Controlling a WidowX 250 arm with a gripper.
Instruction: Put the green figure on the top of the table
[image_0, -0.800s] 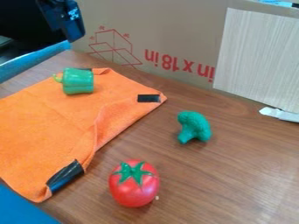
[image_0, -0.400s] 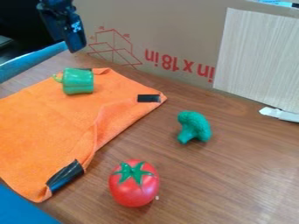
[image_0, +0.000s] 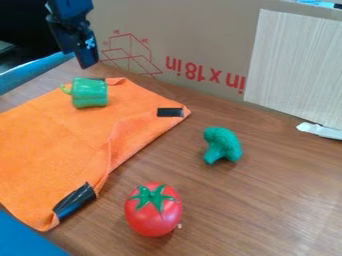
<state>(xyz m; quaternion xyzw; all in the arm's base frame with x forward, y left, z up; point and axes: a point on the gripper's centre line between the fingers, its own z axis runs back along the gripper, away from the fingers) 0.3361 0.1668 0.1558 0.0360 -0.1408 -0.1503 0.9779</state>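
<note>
One claw (image_0: 86, 63) hangs above the far left of the worktop (image_0: 267, 200); whether clenched or released, I cannot tell. Just below it, a green pepper (image_0: 89, 93), likely the figure, lies on the orange cloth (image_0: 60, 135); grasp, carry and placing seem all left. Well apart sits green broccoli (image_0: 222, 145).

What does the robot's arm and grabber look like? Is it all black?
Mostly, yes! The robot arm looks black with a bluish sheen, and chunky. The gripper is dark too, long and boxy with straight edges. It has small pale marks on its side, too tiny to make out.
</note>
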